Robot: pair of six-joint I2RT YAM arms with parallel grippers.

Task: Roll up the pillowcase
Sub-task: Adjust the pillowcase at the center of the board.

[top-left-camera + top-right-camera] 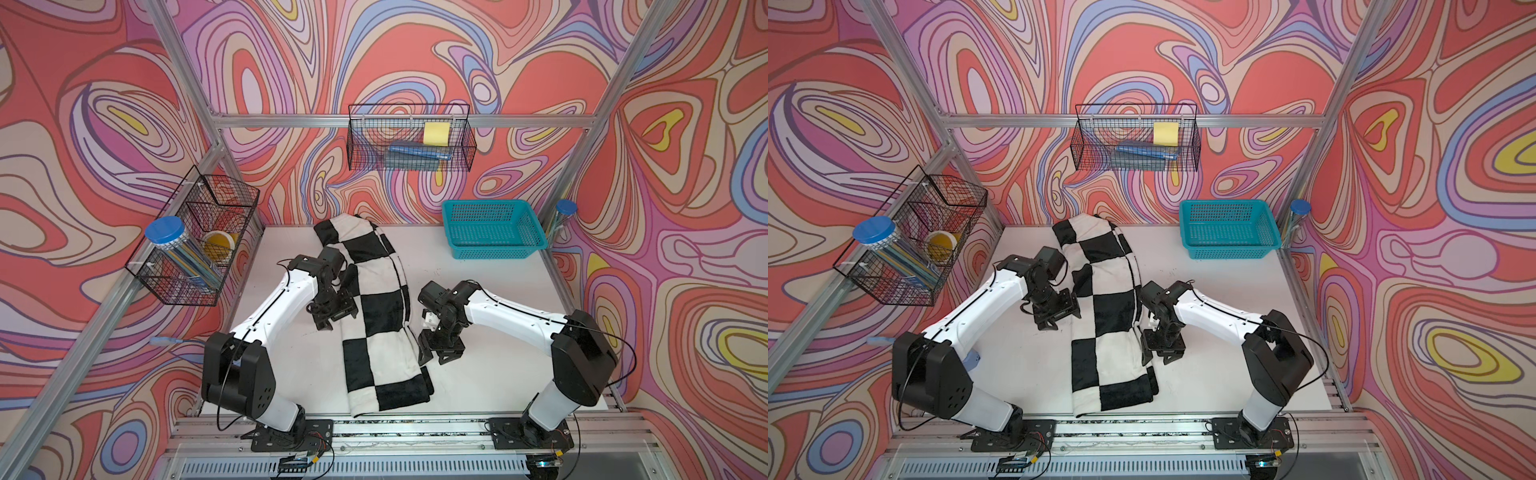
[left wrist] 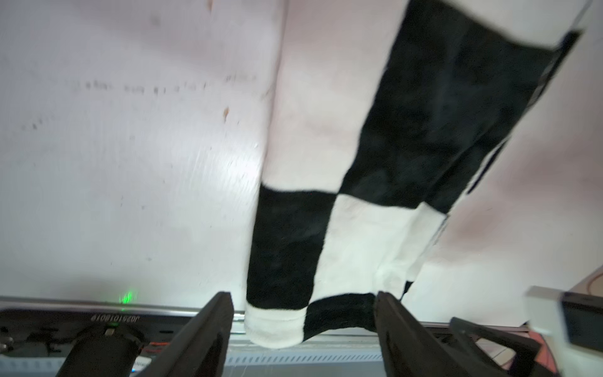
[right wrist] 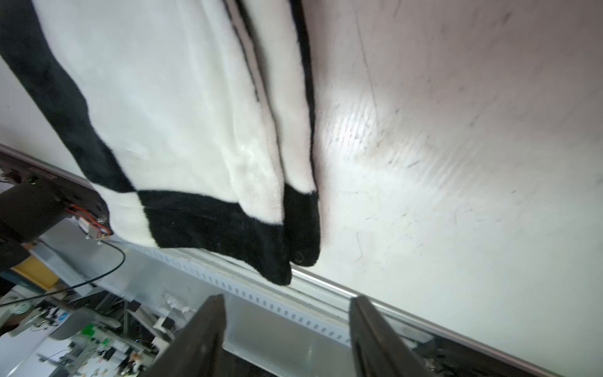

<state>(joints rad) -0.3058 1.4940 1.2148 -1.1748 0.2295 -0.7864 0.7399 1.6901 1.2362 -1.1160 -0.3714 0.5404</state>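
Loosely folded lengthwise, the fuzzy black-and-white checkered pillowcase (image 1: pixel 376 316) lies unrolled.

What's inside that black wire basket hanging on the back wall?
A yellow square pad and a long blue object lie in the wire basket; whatever sits beneath them is covered.

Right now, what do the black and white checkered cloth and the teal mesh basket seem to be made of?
The black and white checkered pillowcase looks like soft plush or fleece, matte: its pile is fuzzy and it drapes in loose folds. The teal rectangular basket looks like moulded plastic, smooth: stiff walls with a regular grid of holes.
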